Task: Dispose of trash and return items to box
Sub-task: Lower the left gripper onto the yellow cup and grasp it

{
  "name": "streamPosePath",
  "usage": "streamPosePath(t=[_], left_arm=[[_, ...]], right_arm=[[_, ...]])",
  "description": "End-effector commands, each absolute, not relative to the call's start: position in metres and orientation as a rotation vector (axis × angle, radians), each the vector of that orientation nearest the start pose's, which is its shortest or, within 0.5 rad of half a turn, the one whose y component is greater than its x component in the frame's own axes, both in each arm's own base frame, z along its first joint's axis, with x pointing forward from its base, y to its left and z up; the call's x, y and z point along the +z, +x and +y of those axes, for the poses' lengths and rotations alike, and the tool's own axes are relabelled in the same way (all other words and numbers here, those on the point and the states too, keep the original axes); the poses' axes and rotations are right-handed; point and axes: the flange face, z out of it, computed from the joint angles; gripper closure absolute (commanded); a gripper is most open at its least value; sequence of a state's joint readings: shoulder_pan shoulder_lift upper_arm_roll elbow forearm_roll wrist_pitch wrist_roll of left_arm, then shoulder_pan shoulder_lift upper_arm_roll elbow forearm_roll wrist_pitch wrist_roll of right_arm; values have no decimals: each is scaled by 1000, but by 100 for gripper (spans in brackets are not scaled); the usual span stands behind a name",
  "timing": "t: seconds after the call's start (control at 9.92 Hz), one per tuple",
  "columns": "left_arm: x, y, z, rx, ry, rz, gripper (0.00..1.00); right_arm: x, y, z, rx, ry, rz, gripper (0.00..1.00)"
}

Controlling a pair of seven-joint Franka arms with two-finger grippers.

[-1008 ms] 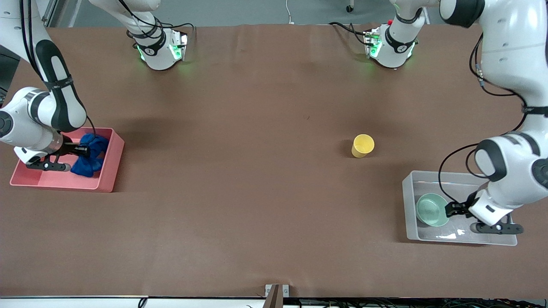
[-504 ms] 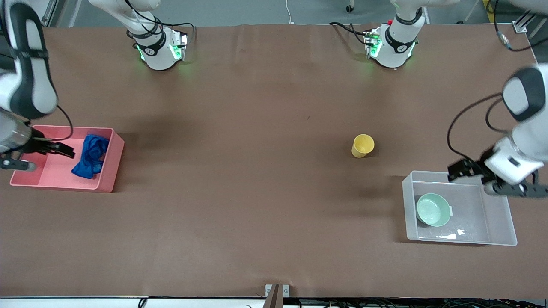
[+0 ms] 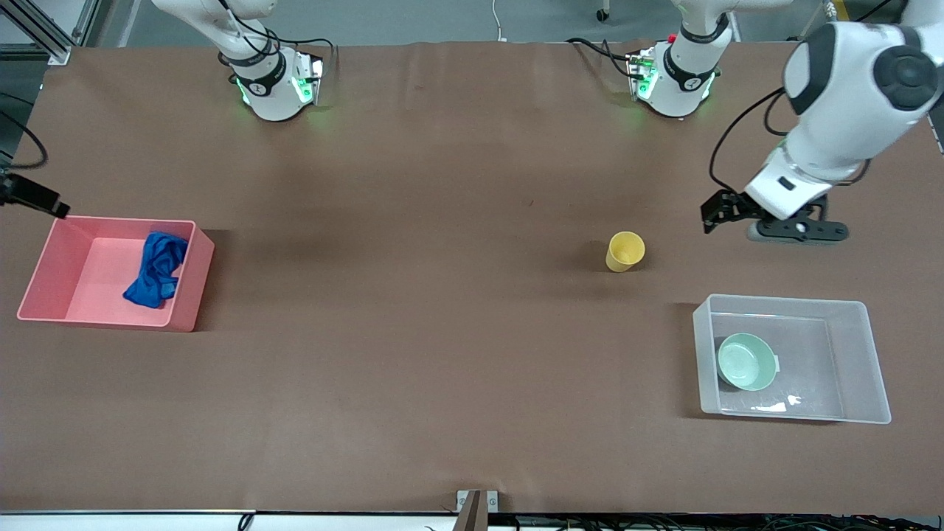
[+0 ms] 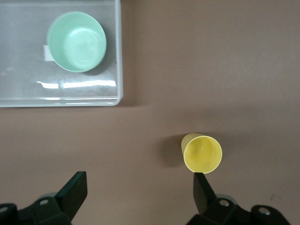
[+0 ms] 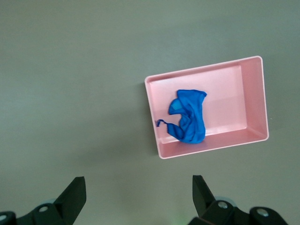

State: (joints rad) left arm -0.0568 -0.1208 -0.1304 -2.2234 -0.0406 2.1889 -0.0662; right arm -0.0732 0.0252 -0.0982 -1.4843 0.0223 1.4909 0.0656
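Rag [image 3: 156, 269]: blue and wrinkled, lying in the pink bin [image 3: 55, 254], against the wall at the end turned toward the middle of the table; nothing touches it.
Pink bin: on the table [image 3: 413, 346] at the right arm's end.
Bowl [image 3: 746, 361]: mint green, upright, inside the clear box [image 3: 861, 361], in the part toward the middle of the table.
Clear box: at the left arm's end of the table, nearer to the front camera than the cup.
Cup [image 3: 625, 251]: yellow, standing on the bare table with its mouth up, apart from the box and held by nothing.
Left gripper [image 3: 714, 214]: up in the air over the bare table between the cup and the left arm's end; jaws spread wide and empty, as the left wrist view shows.
Right gripper [image 3: 51, 206]: at the edge of the front view, over the table just beside the pink bin; jaws wide apart and empty in the right wrist view.
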Motion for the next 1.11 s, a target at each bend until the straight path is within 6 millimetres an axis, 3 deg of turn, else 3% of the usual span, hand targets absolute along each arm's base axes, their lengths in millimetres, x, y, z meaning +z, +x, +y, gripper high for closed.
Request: streamPosePath(t=[0.0, 0.2, 0.5, 0.61, 0.81, 1.01], left_arm=[[355, 472, -111, -149, -3170, 177, 1], [299, 463, -135, -98, -3178, 222, 4], [240, 466, -146, -89, -3207, 235, 8], [228, 464, -147, -60, -3208, 240, 19], [217, 461, -147, -22, -3210, 217, 83], [215, 460, -147, -14, -3210, 216, 100]], right_arm=[[654, 530, -95, 26, -3044, 385, 0], [652, 532, -84, 26, -3059, 353, 0], [655, 532, -85, 21, -3082, 353, 0], [655, 532, -85, 21, -3084, 352, 0], [656, 531, -85, 26, -3118, 350, 0], [656, 531, -80, 29, -3124, 322, 0]])
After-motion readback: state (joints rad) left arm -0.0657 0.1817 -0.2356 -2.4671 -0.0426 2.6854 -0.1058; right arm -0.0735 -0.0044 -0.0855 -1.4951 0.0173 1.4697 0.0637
